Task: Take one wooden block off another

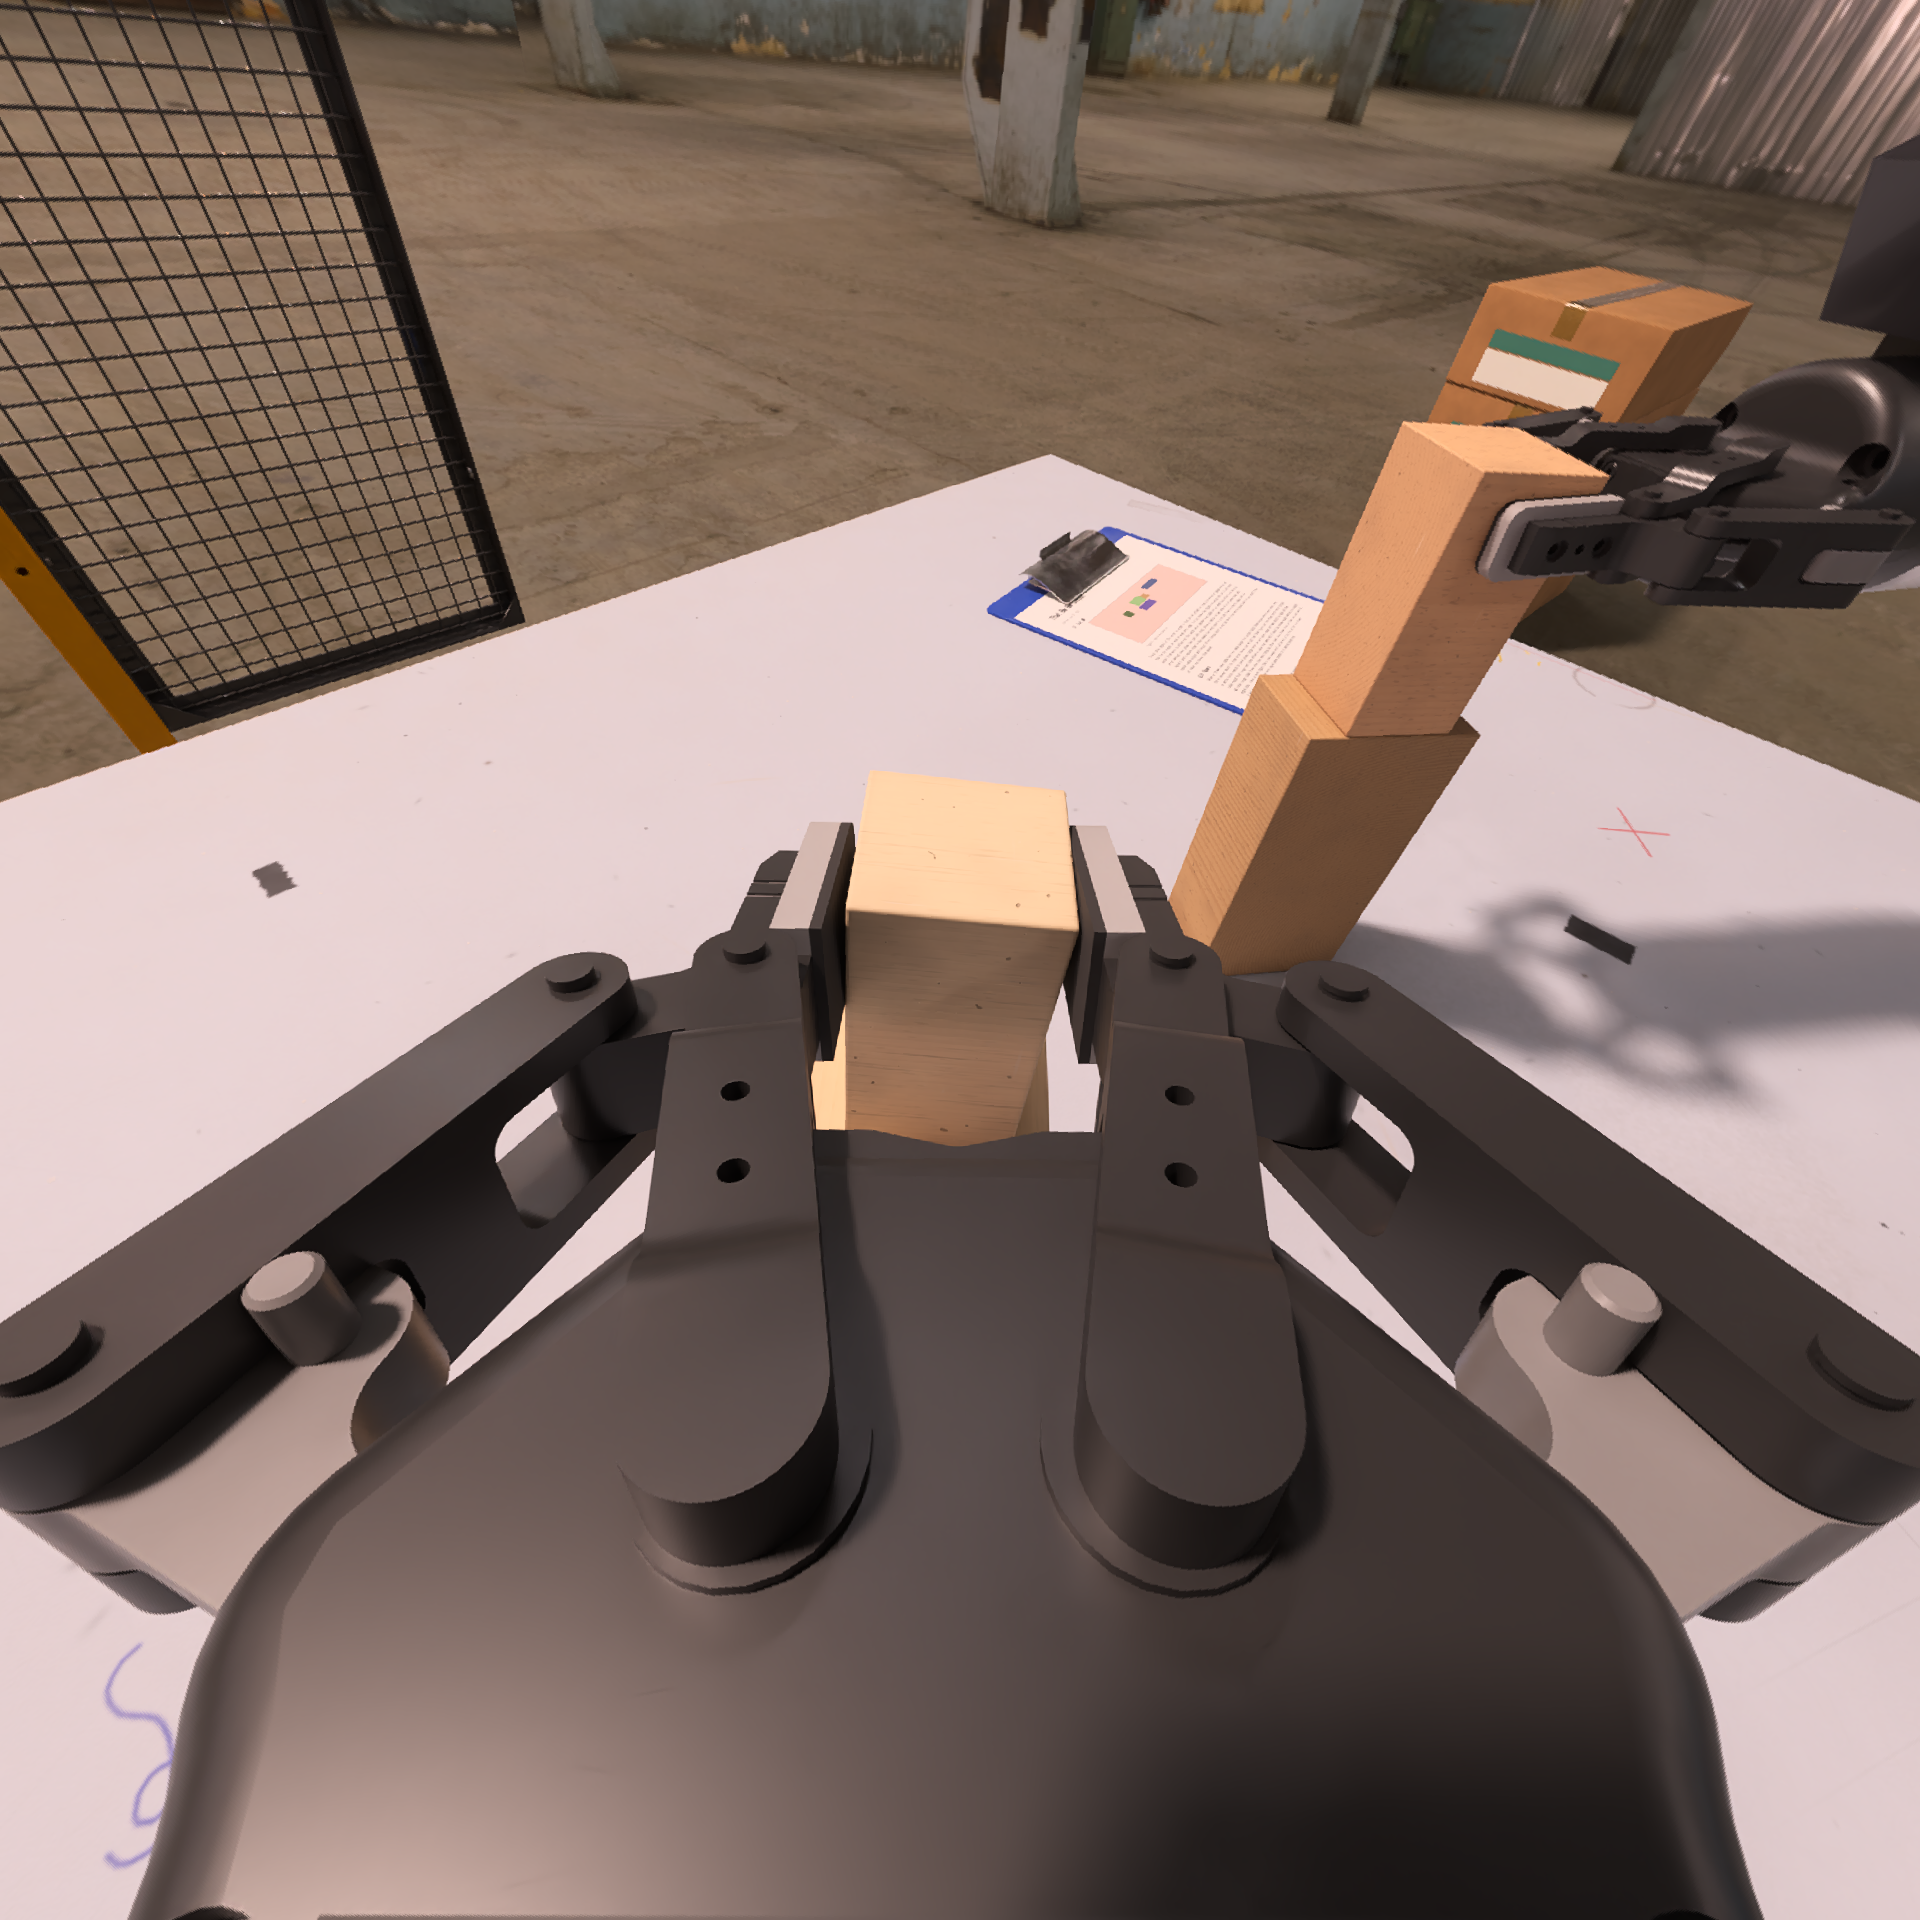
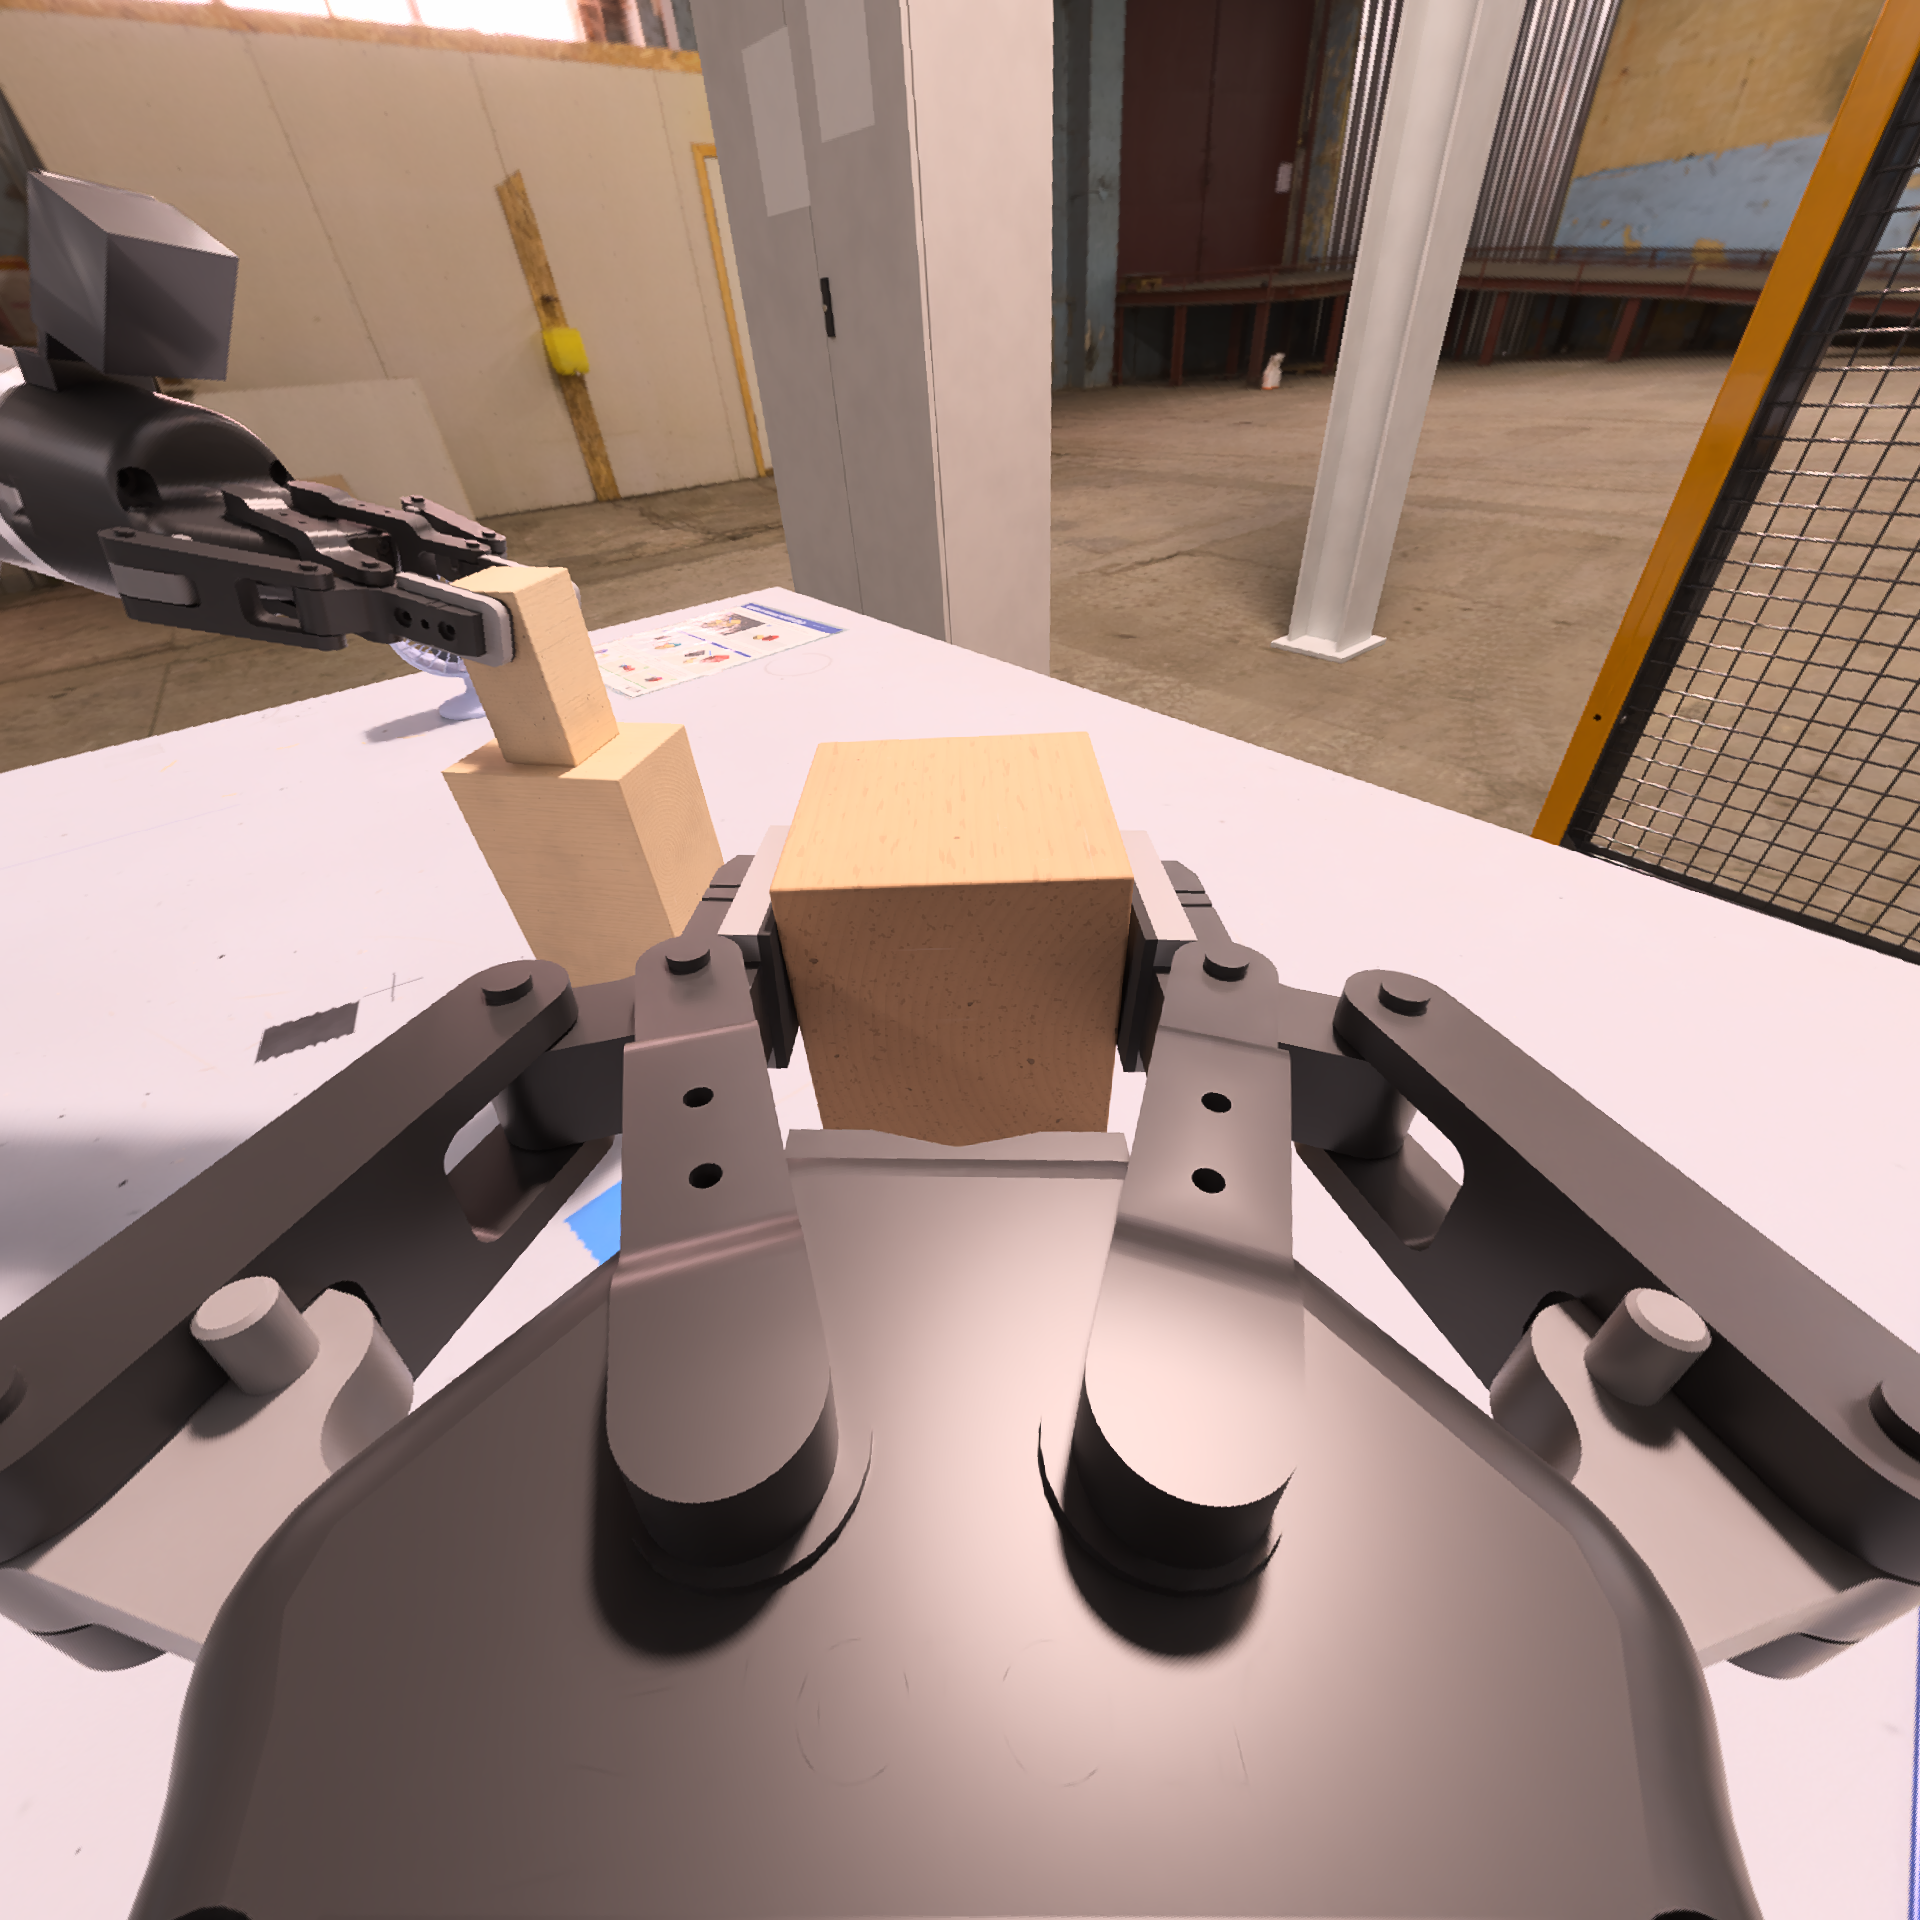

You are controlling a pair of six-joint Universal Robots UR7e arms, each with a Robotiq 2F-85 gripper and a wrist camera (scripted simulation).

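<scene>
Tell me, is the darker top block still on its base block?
Still on: the darker top block, gripped by the right gripper, touches the base block.

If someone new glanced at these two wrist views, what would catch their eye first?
Two stacks of wooden blocks stand side by side on the white table. The left gripper clamps the pale top block of one stack, and the right gripper clamps the darker top block of the other. A blue clipboard lies behind.

the two block stacks (image 1: 1309, 831) stand close together; open table (image 1: 520, 935) lies left, clipboard (image 1: 1164, 623) behind.
</scene>
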